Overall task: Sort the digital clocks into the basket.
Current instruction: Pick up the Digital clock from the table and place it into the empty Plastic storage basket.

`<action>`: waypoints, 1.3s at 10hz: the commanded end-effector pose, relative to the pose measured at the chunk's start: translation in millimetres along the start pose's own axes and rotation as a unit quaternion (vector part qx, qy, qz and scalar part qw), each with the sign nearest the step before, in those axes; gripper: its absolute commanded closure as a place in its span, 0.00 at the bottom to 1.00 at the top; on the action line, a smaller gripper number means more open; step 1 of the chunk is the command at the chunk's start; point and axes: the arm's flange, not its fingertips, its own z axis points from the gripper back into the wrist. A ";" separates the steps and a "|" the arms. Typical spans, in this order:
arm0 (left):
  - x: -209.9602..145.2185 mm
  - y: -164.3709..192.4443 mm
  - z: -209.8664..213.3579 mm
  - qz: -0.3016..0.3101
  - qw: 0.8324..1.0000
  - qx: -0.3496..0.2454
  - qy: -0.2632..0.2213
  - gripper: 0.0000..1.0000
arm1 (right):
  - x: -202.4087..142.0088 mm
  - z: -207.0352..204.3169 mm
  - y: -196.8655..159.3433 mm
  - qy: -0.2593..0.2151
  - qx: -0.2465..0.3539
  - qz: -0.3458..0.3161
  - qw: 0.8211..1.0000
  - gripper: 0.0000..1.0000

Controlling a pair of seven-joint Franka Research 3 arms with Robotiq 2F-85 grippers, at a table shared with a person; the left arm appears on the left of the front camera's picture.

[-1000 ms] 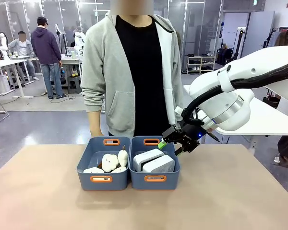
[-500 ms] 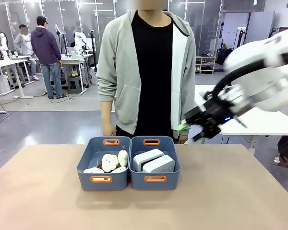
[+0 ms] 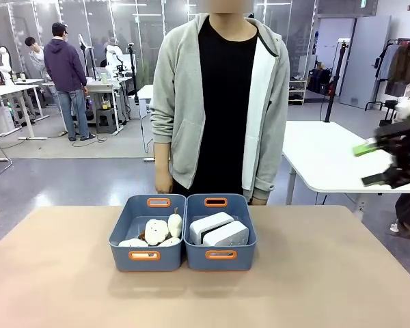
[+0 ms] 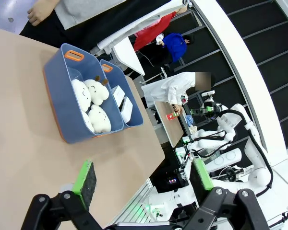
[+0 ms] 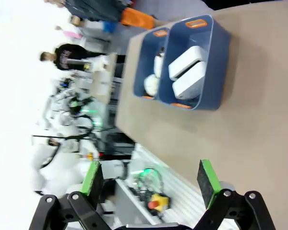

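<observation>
You see both digital clocks point(image 3: 219, 229) in right basket point(image 3: 220, 255); surface point(image 3: 328, 273) bare around. Right fingers point(image 3: 373, 147) wide apart, hold nothing; left fingers point(image 4: 84, 178) same.

A robotics lab, open-plan. Behind the tan counter point(image 3: 68, 287) runs a grey floor with rows of white tables point(image 3: 328, 154), where people point(image 3: 65, 75) stand at work. Glass partitions point(image 3: 89, 27) line the back. More white robot arms point(image 4: 240, 139) on stands crowd the neighbouring stations, and a clothes rack point(image 3: 400, 65) stands at far right.
</observation>
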 end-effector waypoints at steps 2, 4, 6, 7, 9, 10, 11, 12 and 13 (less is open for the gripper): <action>0.5 -1.6 -1.1 0.000 1.000 -0.004 0.000 0.00 | -29.7 52.0 -62.4 -0.003 0.114 -0.078 0.990 0.00; 0.5 -1.6 -1.1 0.000 1.000 -0.004 0.000 0.00 | -42.9 56.9 -85.6 0.012 0.140 -0.101 0.985 0.00; 0.5 -1.6 -1.1 0.000 1.000 -0.004 0.000 0.00 | -52.3 63.7 -80.2 0.006 0.131 -0.102 0.986 0.00; 0.5 -1.6 -1.1 0.000 1.000 -0.004 0.000 0.00 | -52.3 63.7 -80.2 0.006 0.131 -0.102 0.986 0.00; 0.5 -1.6 -1.1 0.000 1.000 -0.004 0.000 0.00 | -52.3 63.7 -80.2 0.006 0.131 -0.102 0.986 0.00; 0.5 -1.6 -1.1 0.000 1.000 -0.004 0.000 0.00 | -52.3 63.7 -80.2 0.006 0.131 -0.102 0.986 0.00; 0.5 -1.6 -1.1 0.000 1.000 -0.004 0.000 0.00 | -52.3 63.7 -80.2 0.006 0.131 -0.102 0.986 0.00; 0.5 -1.6 -1.1 0.000 1.000 -0.004 0.000 0.00 | -52.3 63.7 -80.2 0.006 0.131 -0.102 0.986 0.00; 0.5 -1.6 -1.1 0.000 1.000 -0.004 0.000 0.00 | -52.3 63.7 -80.2 0.006 0.131 -0.102 0.986 0.00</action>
